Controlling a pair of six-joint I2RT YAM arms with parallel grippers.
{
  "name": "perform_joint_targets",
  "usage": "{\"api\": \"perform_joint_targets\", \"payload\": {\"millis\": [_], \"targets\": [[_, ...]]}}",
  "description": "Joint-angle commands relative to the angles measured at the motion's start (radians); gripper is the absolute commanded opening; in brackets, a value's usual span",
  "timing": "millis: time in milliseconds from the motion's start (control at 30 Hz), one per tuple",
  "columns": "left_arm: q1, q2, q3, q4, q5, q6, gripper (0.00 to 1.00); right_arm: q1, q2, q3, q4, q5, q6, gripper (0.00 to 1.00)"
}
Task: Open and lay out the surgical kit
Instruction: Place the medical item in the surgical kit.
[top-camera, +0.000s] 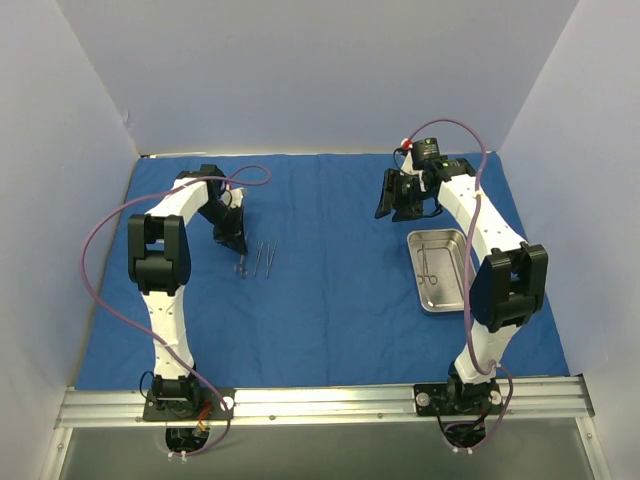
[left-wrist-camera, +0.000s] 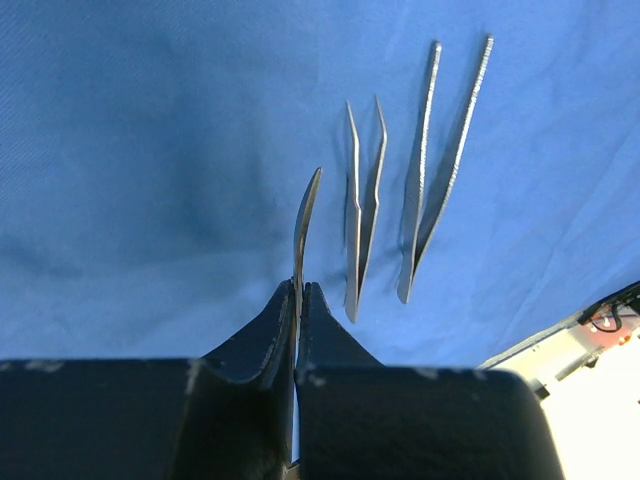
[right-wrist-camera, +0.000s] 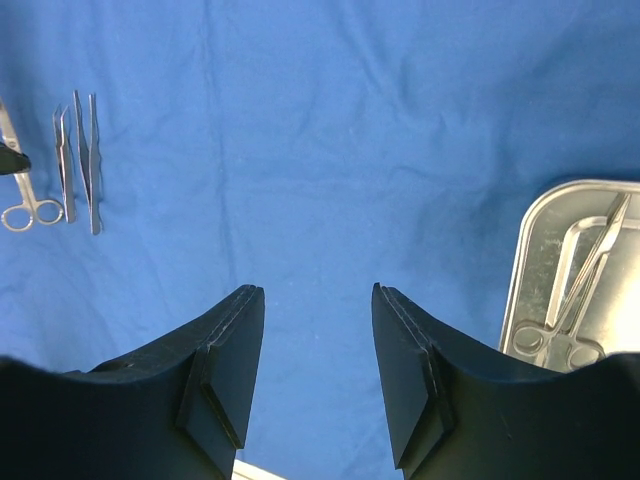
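A lab booth, walled by white panels (top-camera: 300, 70).

One blue cloth (top-camera: 330, 300) covered the table, and one steel tray (top-camera: 447, 285) sat at the right of the overhead frame. Left of centre there were three instruments: two pairs of tweezers, the shorter tweezers (left-wrist-camera: 362, 225) and the longer tweezers (left-wrist-camera: 440, 170), and one scissor-like instrument (left-wrist-camera: 305, 215). The tray held ring-handled instruments (right-wrist-camera: 585, 290), at least one; whether one or two could not be told. There were two arms, the left arm (top-camera: 165, 290) and the right arm (top-camera: 490, 240), and two grippers: the left gripper (left-wrist-camera: 299, 290) and the right gripper (right-wrist-camera: 318, 295).
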Motion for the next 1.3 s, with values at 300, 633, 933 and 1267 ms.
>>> {"api": "perform_joint_targets", "payload": {"millis": [300, 633, 933, 1267], "targets": [[0.025, 0.065, 0.044, 0.015, 0.019, 0.017, 0.04, -0.003, 0.029, 0.04, -0.029, -0.019, -0.021, 0.47], [0.038, 0.104, 0.055, 0.009, -0.028, -0.006, 0.19, -0.003, 0.041, 0.037, -0.026, -0.022, -0.019, 0.47], [0.055, 0.079, 0.032, 0.023, -0.048, -0.033, 0.36, -0.003, 0.044, 0.029, -0.02, -0.023, -0.013, 0.47], [0.083, -0.036, -0.013, 0.044, -0.097, -0.098, 0.38, -0.021, 0.032, -0.001, -0.034, 0.079, -0.035, 0.48]]}}
